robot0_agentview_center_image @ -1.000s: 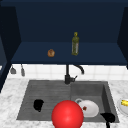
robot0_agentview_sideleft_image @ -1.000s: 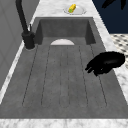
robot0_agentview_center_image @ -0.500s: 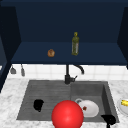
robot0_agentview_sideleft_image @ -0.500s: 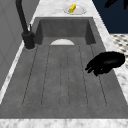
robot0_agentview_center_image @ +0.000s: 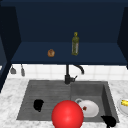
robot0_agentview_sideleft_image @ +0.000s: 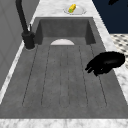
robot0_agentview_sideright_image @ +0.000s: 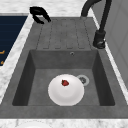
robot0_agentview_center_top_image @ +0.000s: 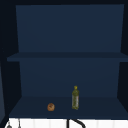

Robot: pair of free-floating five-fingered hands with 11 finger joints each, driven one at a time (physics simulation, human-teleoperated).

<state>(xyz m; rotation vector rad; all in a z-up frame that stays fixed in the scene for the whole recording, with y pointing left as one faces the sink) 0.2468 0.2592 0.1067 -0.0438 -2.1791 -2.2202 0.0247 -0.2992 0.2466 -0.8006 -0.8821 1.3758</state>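
Hovering over the front edge of the drainboard (robot0_agentview_sideleft_image: 62, 75), the left hand (robot0_agentview_center_image: 38, 105) is released: its fingers are loose and a little bent, and it holds nothing and touches nothing. The right hand (robot0_agentview_center_image: 108, 121) hangs at the sink's front right corner; I cannot tell how its fingers stand. A red ball (robot0_agentview_center_image: 67, 115) sits at the sink's front edge, between the two hands and nearer the left. In the basin (robot0_agentview_sideright_image: 40, 75) lies a white plate (robot0_agentview_sideright_image: 66, 90) with a small red bit on it, just beside the drain. The tap (robot0_agentview_center_image: 67, 77) stands at the back edge. A dish (robot0_agentview_sideleft_image: 78, 11) with something yellow rests on the surface past the sink's right edge.

As I judge it, the left hand would do best coming at the ball from the side with its fingers spread wide, since a round thing rolls off under a push.
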